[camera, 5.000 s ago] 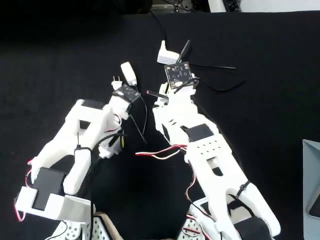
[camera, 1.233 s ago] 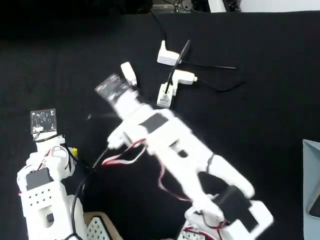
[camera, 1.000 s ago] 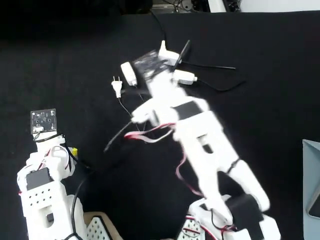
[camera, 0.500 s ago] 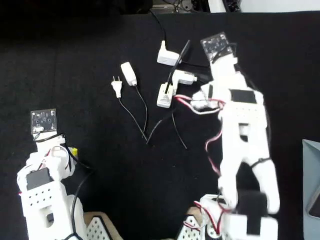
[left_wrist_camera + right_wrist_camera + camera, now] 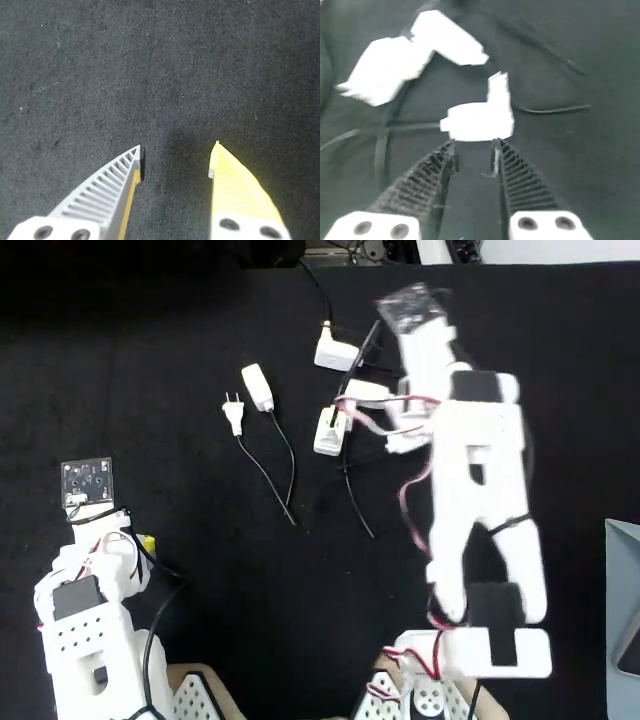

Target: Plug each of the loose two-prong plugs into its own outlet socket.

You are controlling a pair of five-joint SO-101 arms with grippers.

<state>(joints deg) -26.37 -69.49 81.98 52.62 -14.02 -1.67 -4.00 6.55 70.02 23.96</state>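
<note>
Black cloth [image 5: 150,340] covers the table. The right arm [image 5: 475,490] stretches toward the far white outlet pieces [image 5: 335,348], its right gripper [image 5: 473,145] slightly spread and empty, tips just short of one white block [image 5: 477,120]. The left gripper [image 5: 177,147] gapes wide over bare cloth. One two-prong plug [image 5: 234,412] lies loose, apart from both.

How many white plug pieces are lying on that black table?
5. A two-prong plug and a small block lie left; a far block, middle block and near block sit beside the right arm. More may be hidden beneath it.
</note>
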